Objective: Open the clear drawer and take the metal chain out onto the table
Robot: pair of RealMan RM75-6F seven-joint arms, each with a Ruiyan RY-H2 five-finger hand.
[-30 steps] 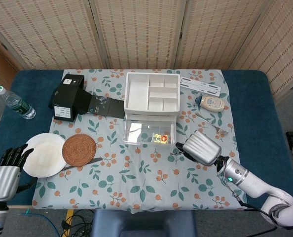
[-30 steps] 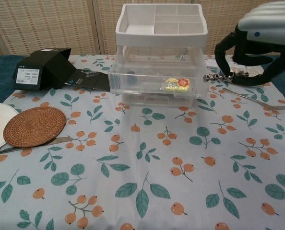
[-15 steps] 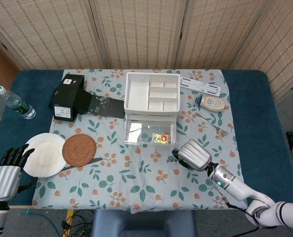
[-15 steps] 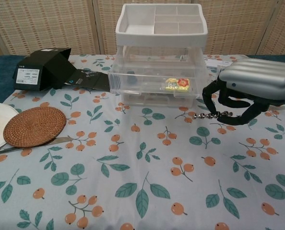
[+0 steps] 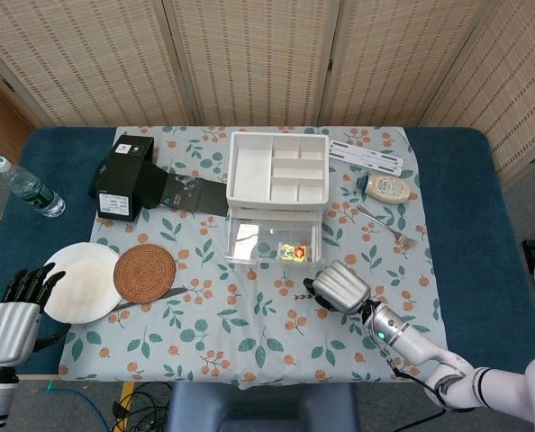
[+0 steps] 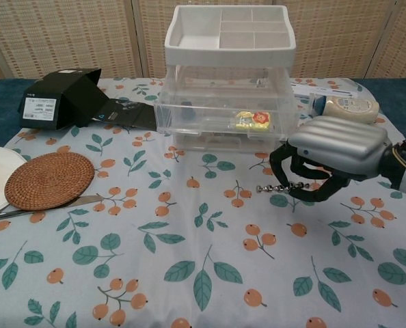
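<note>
**A:** Where's the chain (image 6: 277,187) at right now?

**B:** Down low over the tablecloth (image 6: 189,273), just in front of the drawer (image 6: 223,119), which is pulled open. The right hand (image 6: 329,156) has its dark fingers (image 6: 279,161) curled down around it, pinching it, and one end pokes out to the side.

**A:** And the left hand (image 5: 13,315)?

**B:** Sits off by the plate (image 5: 78,281) near the table edge, fingers spread, holding nothing.
</note>
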